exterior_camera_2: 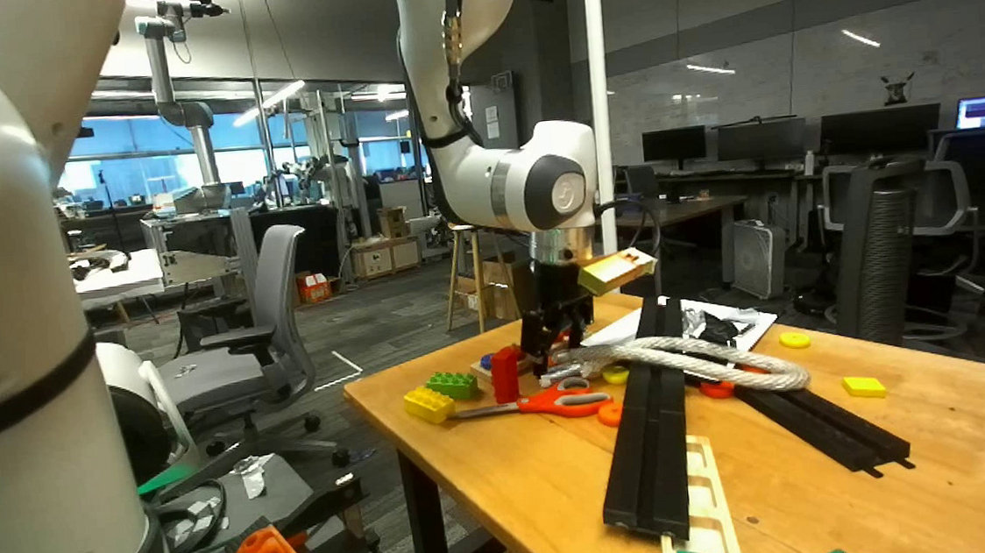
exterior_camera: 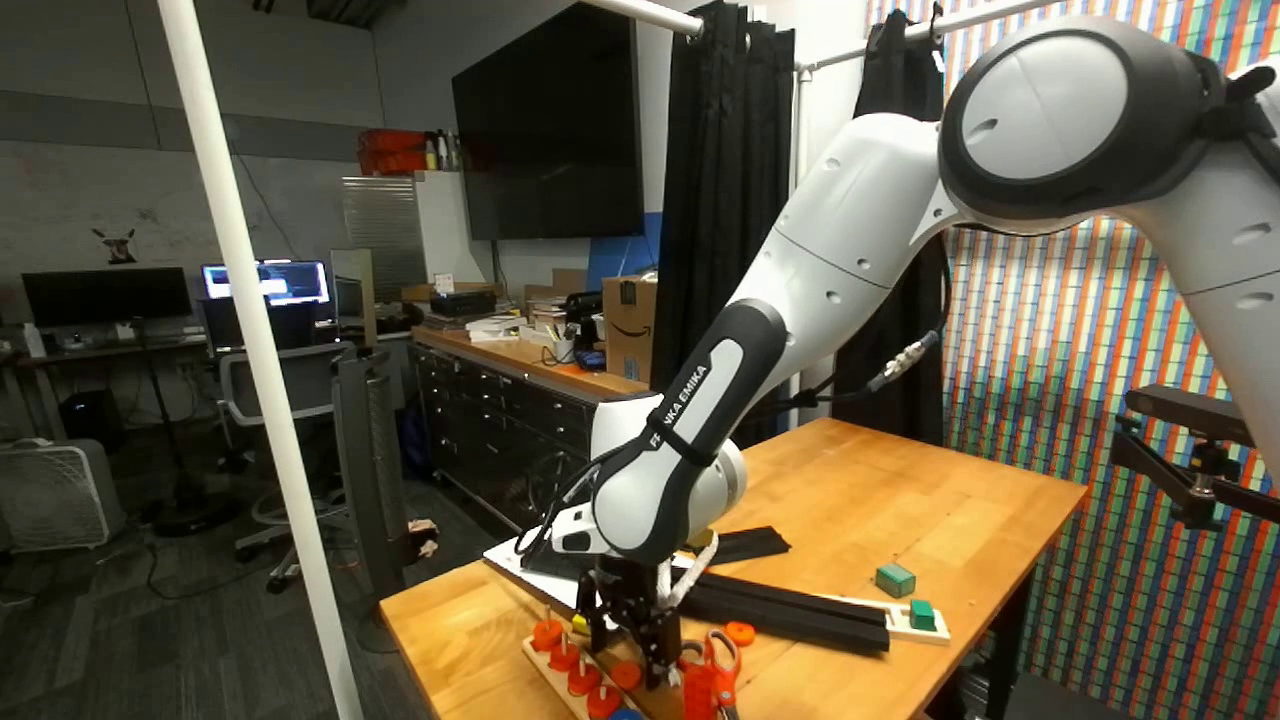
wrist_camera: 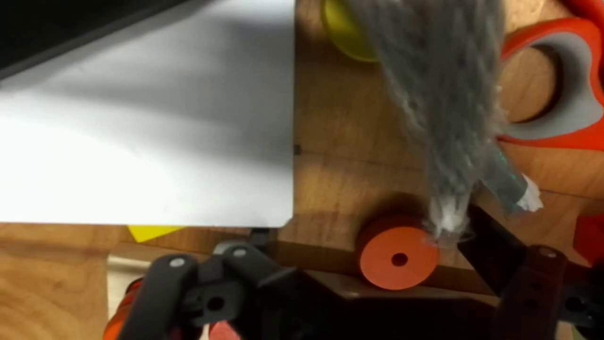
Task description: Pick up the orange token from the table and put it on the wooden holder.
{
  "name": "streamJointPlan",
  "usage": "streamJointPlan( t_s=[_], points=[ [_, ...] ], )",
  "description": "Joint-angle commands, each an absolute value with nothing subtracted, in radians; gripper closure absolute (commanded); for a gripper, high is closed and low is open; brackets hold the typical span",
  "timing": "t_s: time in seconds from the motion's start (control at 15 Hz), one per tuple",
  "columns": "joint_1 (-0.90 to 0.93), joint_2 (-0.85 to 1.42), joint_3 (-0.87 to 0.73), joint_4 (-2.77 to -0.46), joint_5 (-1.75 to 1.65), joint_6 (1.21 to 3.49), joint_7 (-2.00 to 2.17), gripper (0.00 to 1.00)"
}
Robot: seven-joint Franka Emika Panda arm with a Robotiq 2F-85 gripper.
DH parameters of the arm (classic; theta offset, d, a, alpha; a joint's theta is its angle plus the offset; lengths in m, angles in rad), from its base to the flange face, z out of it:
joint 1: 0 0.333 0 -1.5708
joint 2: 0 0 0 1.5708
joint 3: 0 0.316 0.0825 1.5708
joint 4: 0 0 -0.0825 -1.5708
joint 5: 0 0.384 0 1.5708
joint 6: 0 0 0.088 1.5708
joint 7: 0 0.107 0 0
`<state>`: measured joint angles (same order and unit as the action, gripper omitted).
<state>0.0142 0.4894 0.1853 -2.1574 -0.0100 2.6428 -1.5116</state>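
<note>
Astride orange token [wrist_camera: 398, 276], jaws wide, seemingly untouching

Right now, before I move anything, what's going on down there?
The robot arm hangs its gripper low over the table, jaws open and nothing gripped. In the wrist view an orange token shows between those jaws; it is probably the one to pick up. It lies beside the wooden holder, which already carries other orange pieces in a row. A frayed rope end overlaps the token's edge in the wrist view; whether they touch I cannot tell. The pick has yet to happen.
</note>
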Motion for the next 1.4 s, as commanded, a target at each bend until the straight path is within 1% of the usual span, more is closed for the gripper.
streamJointPlan(
  t_s=[0.0,1.33],
  points=[
    [0.020,0.488,0.187,-2.176,-0.051,2.702,-1.471,0.00],
    [0.006,0.474,0.230,-2.178,-0.026,2.661,-1.411,0.00]
  ],
)
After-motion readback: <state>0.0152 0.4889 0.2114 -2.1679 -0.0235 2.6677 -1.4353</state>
